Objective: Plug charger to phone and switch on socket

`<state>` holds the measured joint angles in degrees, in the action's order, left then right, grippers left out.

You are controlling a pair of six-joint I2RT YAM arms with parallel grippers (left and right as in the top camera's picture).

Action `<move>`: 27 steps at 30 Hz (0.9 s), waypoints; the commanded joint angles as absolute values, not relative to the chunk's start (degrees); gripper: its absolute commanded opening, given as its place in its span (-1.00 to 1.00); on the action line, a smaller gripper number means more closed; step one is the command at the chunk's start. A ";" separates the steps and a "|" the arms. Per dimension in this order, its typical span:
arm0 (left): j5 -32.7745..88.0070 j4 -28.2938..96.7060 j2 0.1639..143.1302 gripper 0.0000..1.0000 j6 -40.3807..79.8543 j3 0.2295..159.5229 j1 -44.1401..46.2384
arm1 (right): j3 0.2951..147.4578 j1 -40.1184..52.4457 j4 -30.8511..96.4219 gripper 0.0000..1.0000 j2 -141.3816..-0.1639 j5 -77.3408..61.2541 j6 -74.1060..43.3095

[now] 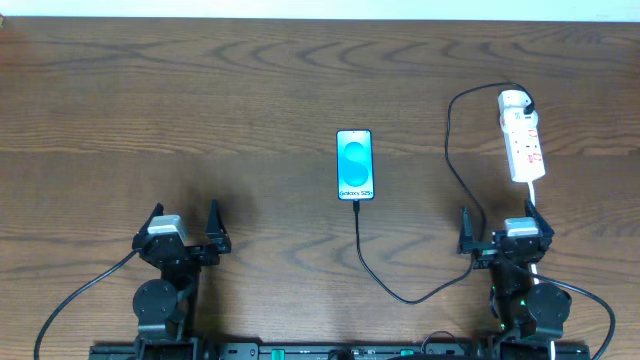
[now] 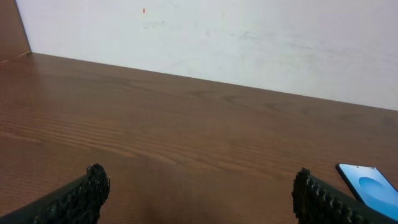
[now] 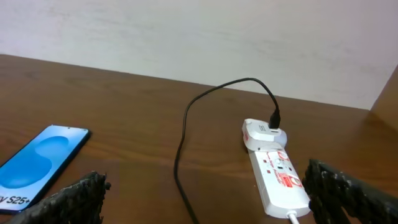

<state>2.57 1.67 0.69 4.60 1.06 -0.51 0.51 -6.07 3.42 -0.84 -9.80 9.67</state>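
Phone (image 1: 355,165) lies flat mid-surface (image 1: 250,90), screen up. Charger (image 1: 370,270) cable meets its near end, then loops right to socket (image 1: 523,145) twd far-right corner. Left pincer (image 1: 183,212) & right pincer (image 1: 505,222) sit by near edge, both wide open, holding nothing.

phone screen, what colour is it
Bright blue-cyan; the phone shows it best in the overhead view.

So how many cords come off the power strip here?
2. The black charger leaves the adapter at the socket's far end and loops to the phone; a white cord exits its near end toward the right gripper. No others show.
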 commanded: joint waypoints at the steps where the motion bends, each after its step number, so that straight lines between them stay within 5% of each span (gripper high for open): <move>1: 0.36 4.05 0.21 0.91 4.10 0.23 -0.23 | 0.32 -4.40 3.57 0.98 -0.27 -8.67 8.21; 9: 0.36 4.05 0.21 0.92 4.10 0.23 -0.23 | 0.32 -4.40 4.25 0.99 -0.27 -0.91 -0.80; 27: 0.36 4.05 0.21 0.92 4.10 0.23 -0.23 | 0.32 -2.39 4.27 0.99 -0.27 -0.58 -0.80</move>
